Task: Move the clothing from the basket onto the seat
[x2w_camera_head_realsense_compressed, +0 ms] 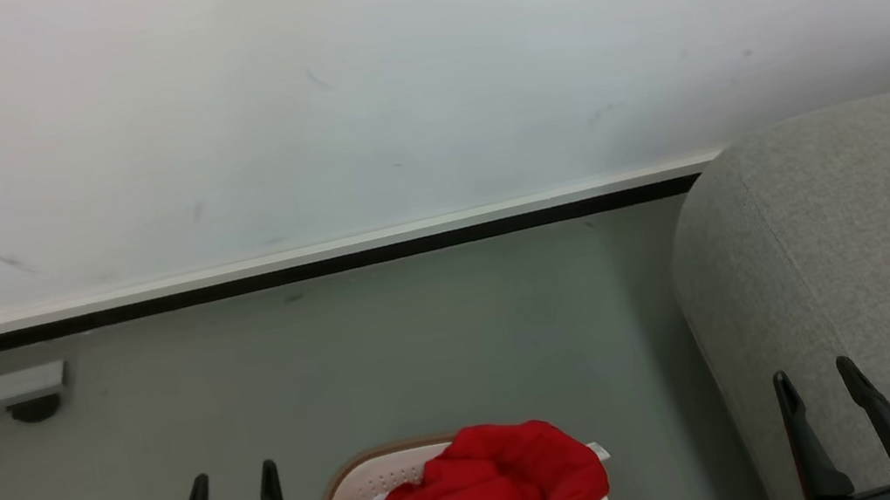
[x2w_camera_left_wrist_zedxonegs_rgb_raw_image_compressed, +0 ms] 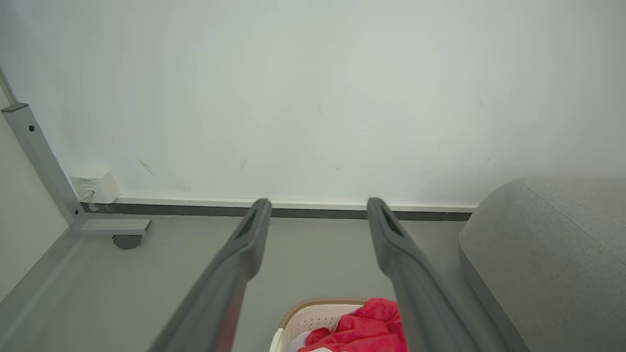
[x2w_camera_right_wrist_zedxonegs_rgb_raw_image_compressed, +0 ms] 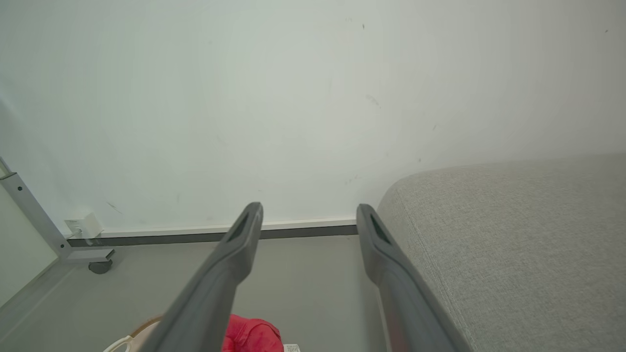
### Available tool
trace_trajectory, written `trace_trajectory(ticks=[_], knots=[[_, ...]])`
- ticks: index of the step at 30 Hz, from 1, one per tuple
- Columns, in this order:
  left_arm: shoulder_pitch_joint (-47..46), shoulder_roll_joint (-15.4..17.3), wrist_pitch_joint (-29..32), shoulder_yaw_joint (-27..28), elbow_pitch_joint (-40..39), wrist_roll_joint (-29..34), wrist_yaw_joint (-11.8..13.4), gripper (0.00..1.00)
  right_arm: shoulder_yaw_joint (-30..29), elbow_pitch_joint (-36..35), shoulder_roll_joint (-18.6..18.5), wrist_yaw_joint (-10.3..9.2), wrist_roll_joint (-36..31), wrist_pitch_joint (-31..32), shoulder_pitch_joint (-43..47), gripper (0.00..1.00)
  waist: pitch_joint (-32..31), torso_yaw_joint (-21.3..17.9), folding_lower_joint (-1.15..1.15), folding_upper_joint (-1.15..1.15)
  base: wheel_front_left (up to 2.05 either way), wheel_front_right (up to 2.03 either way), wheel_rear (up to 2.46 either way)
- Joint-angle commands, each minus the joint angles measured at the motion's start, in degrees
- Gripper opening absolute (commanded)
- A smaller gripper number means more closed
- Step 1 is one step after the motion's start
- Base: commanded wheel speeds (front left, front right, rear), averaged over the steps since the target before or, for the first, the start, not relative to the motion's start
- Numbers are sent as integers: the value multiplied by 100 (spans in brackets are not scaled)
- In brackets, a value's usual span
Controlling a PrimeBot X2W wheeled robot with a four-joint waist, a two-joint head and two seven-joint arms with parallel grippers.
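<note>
1 basket (x2w_camera_head_realsense_compressed: pixel 369 480), 1 seat (x2w_camera_head_realsense_compressed: pixel 864 222)

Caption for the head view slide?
Open left gripper and right gripper flank laundry basket holding red clothing, grey sofa at right.

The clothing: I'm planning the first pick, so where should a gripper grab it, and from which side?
Probably the bunched red fold at the top of the clothing, from above: it heaps over the basket rim, whose walls block a sideways approach. The open left gripper stands nearest.
</note>
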Motion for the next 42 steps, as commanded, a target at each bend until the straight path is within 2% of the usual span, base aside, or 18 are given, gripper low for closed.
trace_trajectory(ticks=[1,9,16,23,28,32,37,42], knots=[[17,44,-70,-2,-3,135,-9,100,15,-59,-2,4,-126,-46,-64,100,72,-78,0,0,0,0,0],[-494,168,-142,-136,96,582,-150,100,99,-260,11,4,-325,-134,-373,100,672,-460,0,0,0,0,0],[-1309,486,-185,-668,582,1085,-309,100,237,-493,15,4,-309,-169,-772,100,1468,-844,0,0,0,0,0],[-2342,805,-184,-1328,1826,1503,-408,100,425,-681,16,3,-114,-162,-1147,100,2145,-1199,0,0,0,0,0],[-3065,831,-108,-1832,2866,1814,-445,100,507,-800,18,3,-23,-161,-1321,100,2537,-1359,0,0,0,0,0],[-3518,818,230,-2211,3612,2004,-461,100,585,-899,17,3,17,-162,-1475,100,2893,-1459,0,0,0,0,0],[-3982,811,906,-2670,4532,1995,-473,100,654,-1052,17,3,39,-162,-1664,100,3276,-1548,0,0,0,0,0],[-4426,683,1087,-2994,5042,1707,-466,100,646,-1245,18,3,92,-161,-1774,100,3700,-1545,0,0,0,0,0]])
